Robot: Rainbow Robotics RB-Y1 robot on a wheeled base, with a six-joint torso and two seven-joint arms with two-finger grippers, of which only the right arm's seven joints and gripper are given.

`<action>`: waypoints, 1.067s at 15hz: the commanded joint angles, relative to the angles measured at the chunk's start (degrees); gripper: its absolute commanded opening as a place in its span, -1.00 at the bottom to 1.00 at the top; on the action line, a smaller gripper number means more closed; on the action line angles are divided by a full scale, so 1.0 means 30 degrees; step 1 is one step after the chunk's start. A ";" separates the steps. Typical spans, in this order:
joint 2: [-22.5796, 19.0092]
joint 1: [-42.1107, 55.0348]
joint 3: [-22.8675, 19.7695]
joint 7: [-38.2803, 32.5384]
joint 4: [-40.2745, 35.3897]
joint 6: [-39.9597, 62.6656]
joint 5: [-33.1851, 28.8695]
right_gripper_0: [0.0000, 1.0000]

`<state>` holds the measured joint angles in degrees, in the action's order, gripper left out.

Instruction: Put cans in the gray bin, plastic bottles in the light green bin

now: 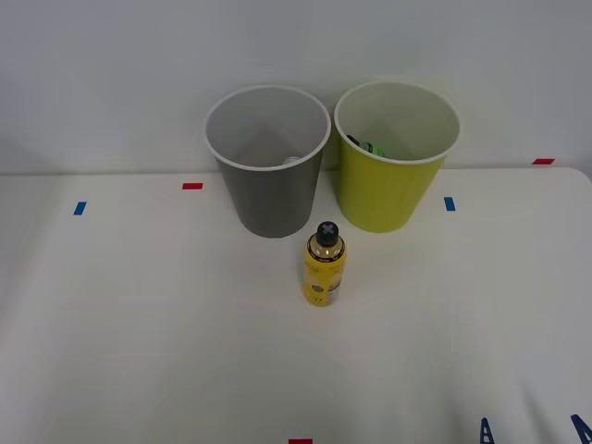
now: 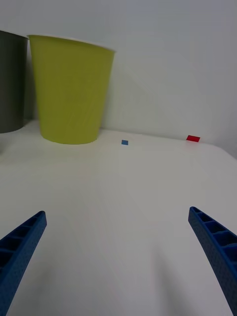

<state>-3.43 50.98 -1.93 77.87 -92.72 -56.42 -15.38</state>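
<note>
Round tapered gray bin with white rim — upright. Round tapered lime bin stands just beside it. Small yellow plastic bottle, black cap — upright, near, before the gray bin.

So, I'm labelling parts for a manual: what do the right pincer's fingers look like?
The right pincer has two blue fingers, long and tapering toward the tips. Their inner faces look finely textured, and a row of open cells shows behind them. No cables or markings can be seen on them.

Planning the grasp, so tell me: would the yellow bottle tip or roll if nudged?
The yellow bottle stands upright, tall and narrow, so a nudge near its black cap would probably tip it. Being round, it may then roll. The right gripper is open, away from it.
</note>
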 commanded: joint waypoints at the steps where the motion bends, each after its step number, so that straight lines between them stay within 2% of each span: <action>1: 0.0000 0.0000 0.0000 0.0000 0.0000 -0.0001 0.0000 1.00; 4: 0.0000 0.0000 0.0000 0.0000 0.0000 -0.0001 0.0000 1.00; 7: -0.0440 -0.0615 0.0498 0.0117 0.1318 -0.0879 0.0645 1.00; 10: -0.1611 -0.0644 0.2139 0.0527 0.1553 -0.2725 0.2432 1.00; 16: -0.4014 -0.1289 0.4014 0.1406 0.1553 -0.2696 0.2197 1.00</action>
<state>-14.50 47.51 9.05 81.69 -88.08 -64.46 -8.97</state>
